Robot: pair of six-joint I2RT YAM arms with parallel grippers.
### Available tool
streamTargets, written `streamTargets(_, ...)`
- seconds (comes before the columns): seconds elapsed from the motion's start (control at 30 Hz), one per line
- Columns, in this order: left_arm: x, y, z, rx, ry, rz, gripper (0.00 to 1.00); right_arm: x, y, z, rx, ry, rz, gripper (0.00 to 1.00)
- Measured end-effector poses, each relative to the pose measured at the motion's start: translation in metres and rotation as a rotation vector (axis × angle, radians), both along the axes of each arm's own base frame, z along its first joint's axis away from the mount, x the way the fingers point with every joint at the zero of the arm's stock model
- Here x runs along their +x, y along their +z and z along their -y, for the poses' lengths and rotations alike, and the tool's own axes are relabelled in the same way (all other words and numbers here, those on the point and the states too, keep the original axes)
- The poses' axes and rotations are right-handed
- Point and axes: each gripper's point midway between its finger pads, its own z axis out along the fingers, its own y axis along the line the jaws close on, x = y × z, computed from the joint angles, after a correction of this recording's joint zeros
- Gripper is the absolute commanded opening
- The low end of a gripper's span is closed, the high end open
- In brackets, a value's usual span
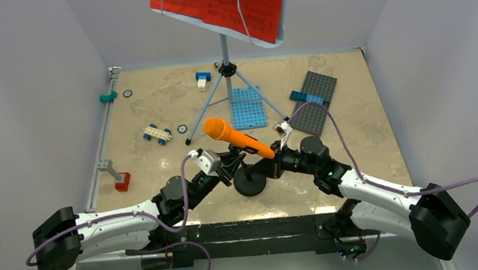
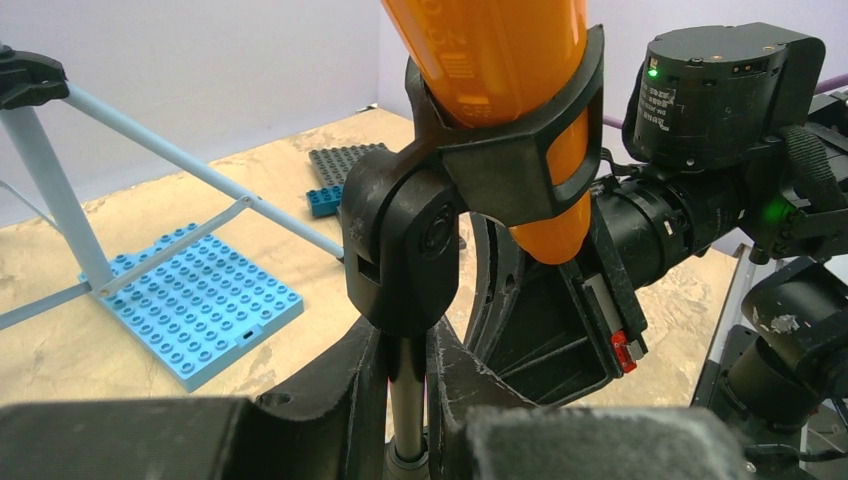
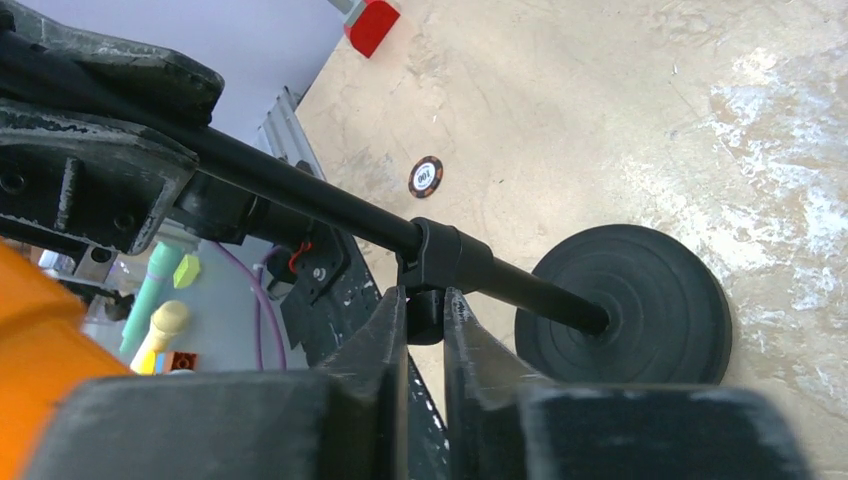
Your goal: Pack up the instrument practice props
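I'm taking down the orange microphone (image 1: 236,137) and its stand (image 1: 250,184) at the table's (image 1: 366,130) near edge. My left gripper (image 2: 405,362) clamps the pole (image 2: 405,410) and my right gripper (image 3: 425,303) pinches the knob (image 3: 426,322); next, I reckon, twist it loose

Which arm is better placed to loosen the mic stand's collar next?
Right, likely. The right claw is pinched on the knob under the collar of the mic stand. The left claw grips the pole higher up, just under the clip holding the orange microphone, so it suits bracing.
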Motion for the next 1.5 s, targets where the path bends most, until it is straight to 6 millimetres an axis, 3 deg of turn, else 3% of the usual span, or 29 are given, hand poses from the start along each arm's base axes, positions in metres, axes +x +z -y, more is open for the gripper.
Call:
streamTargets(0.1,0.001,0.0,-0.001,-0.003,0.01,-0.002,0.0,0.002,0.0,0.0,-0.009,-0.007,-0.015,0.53)
streamTargets(0.23,0.002,0.001,-0.003,-0.003,0.02,-0.004,0.0,0.007,-0.009,0.006,-0.039,-0.049,-0.063,0.64)
streamTargets(0.73,0.003,0.003,-0.012,0.017,0.053,-0.013,0.0,0.013,-0.009,0.023,-0.066,-0.124,-0.096,0.67)
streamTargets(0.9,0.007,0.004,-0.02,0.028,0.094,-0.027,0.0,0.021,-0.034,0.044,-0.105,-0.199,-0.161,0.64)
streamTargets(1.03,0.016,0.003,-0.025,0.07,0.158,-0.056,0.0,0.012,-0.046,0.049,-0.098,-0.186,-0.198,0.56)
streamTargets(1.27,0.029,-0.001,-0.021,0.119,0.231,-0.128,0.0,0.005,-0.023,0.038,0.0,-0.121,-0.12,0.53)
streamTargets(1.5,0.034,-0.002,-0.019,0.106,0.264,-0.172,0.0,0.005,-0.001,0.026,0.054,-0.077,-0.004,0.57)
